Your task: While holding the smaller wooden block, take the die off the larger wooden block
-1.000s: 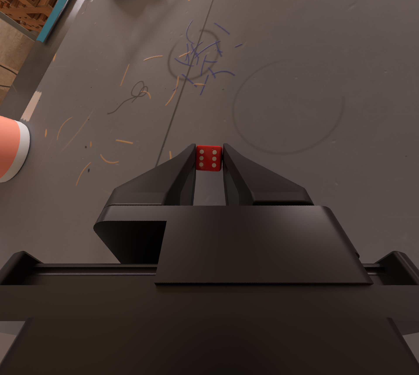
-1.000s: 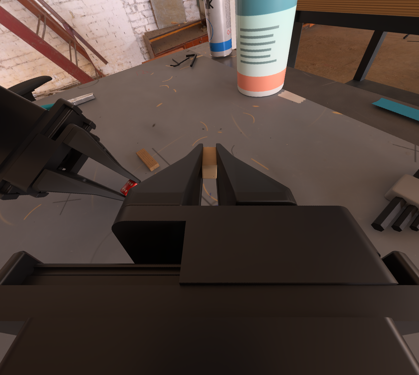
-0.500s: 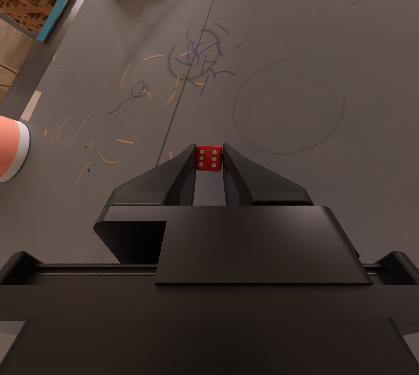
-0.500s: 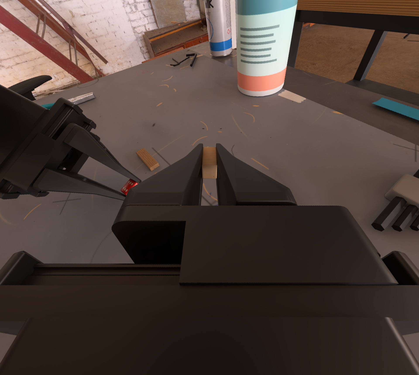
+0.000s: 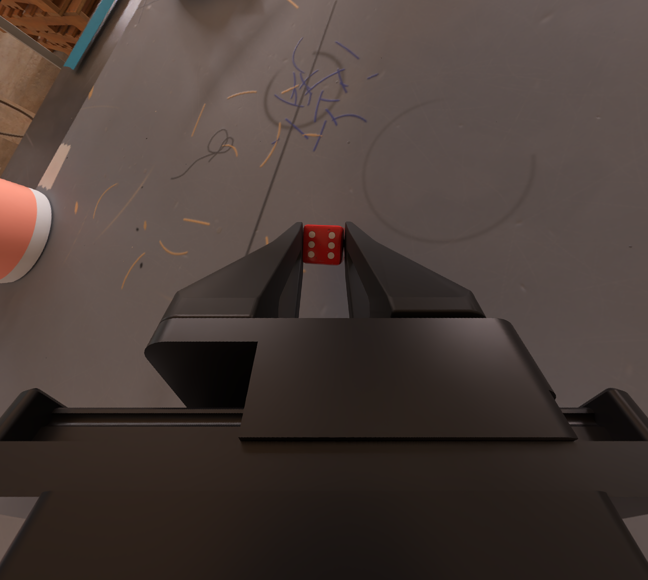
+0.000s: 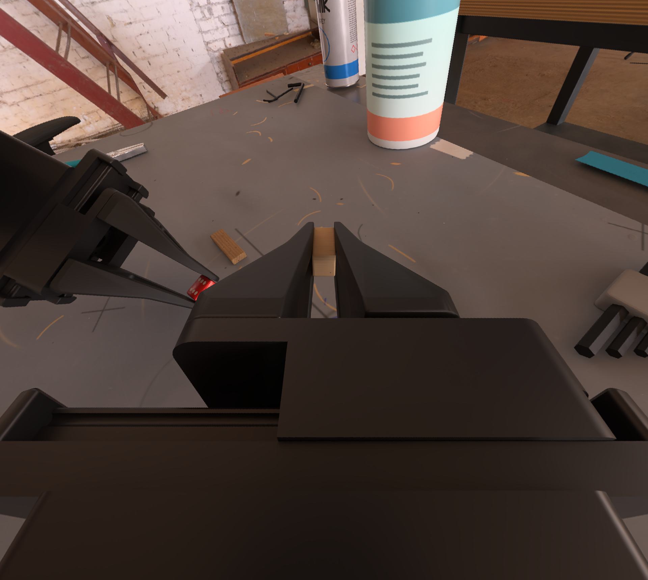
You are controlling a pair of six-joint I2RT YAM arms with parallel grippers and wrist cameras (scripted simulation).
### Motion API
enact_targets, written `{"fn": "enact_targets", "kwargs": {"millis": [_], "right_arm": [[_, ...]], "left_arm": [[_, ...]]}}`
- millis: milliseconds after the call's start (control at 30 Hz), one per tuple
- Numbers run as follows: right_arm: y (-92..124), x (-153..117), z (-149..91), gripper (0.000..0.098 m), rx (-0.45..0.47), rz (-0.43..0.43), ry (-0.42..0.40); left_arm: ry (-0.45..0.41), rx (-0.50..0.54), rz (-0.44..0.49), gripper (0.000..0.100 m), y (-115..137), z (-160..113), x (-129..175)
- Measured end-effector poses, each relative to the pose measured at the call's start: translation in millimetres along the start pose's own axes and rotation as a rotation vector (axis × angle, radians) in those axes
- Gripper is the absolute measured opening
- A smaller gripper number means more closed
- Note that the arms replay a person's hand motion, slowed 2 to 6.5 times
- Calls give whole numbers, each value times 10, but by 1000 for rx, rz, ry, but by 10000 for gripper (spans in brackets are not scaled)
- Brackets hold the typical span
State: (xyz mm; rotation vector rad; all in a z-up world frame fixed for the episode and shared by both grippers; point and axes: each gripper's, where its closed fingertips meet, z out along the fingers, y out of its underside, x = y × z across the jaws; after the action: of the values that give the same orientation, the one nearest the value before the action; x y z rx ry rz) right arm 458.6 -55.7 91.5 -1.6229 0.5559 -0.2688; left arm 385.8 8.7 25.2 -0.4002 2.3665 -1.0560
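My left claw (image 5: 323, 240) is clamped on the red die (image 5: 323, 244), its six-spot face turned toward the wrist camera, above a bare stretch of the scuffed grey worktop (image 5: 456, 37). From the right wrist view the same die (image 6: 198, 286) shows pinched at the tips of that claw (image 6: 203, 289), apparently clear of the surface, though the body of my right claw hides the spot beneath it. My right claw (image 6: 323, 247) is closed on the smaller wooden block (image 6: 323, 256), also held off the worktop. The larger wooden block (image 6: 228, 246) lies flat with nothing on it, its long axis running diagonally, beyond and a little right of the die as the right camera sees it, and apart from both claws. I judge the die already taken off; what remains turns on keeping it away from that block, so any set-down should go on the open worktop on the left claw's own side. The tall teal, pale and coral cup (image 6: 406, 47) and the spray can (image 6: 335, 16) stand well beyond.
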Motion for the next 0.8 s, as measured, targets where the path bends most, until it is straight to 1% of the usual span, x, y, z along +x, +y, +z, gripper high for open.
{"fn": "enact_targets", "kwargs": {"millis": [233, 400, 533, 800], "right_arm": [[-3, 1, 1, 93, 0, -1, 0], [-10, 3, 3, 93, 2, -2, 0], [-12, 3, 3, 93, 2, -2, 0], [-12, 3, 3, 93, 2, 0, 0]], "left_arm": [[-12, 41, -46, 197, -13, -40, -46], [7, 71, -78, 197, -40, -80, -48], [36, 78, -85, 197, -58, -97, -2], [61, 71, -82, 197, -89, -115, 107]]}}
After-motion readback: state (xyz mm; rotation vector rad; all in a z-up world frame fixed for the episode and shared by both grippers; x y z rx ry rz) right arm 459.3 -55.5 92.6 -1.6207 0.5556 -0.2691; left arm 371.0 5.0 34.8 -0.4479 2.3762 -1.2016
